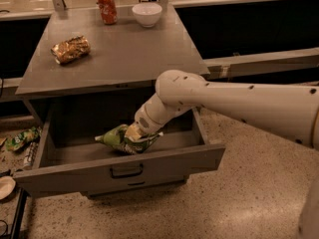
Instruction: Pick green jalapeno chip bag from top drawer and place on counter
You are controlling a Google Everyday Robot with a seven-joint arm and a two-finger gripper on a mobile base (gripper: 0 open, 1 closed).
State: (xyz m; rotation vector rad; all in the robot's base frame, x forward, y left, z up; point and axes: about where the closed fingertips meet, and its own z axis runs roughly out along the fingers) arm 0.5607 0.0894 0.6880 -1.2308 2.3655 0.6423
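In the top drawer [119,172], jaws: were closed on the crumpled top of the green jalapeno chip bag [117,139].
Gripper [134,133]: was low in the drawer's middle, close behind the front panel.
Bag: was inside the drawer, below the front edge of the counter [124,59].
Arm [239,103]: white, stretched in from the right side.
Counter: carried a golden-brown bag [71,49] near the left edge, and a red can [107,7] and a white bowl [147,14] at the back edge.

No lettering can be read anywhere. The marks on the green jalapeno chip bag [115,139] in the top drawer [119,169] and on the red can [107,7] on the worktop [124,56] are illegible. The gripper [133,134] is at the bag, inside the drawer.
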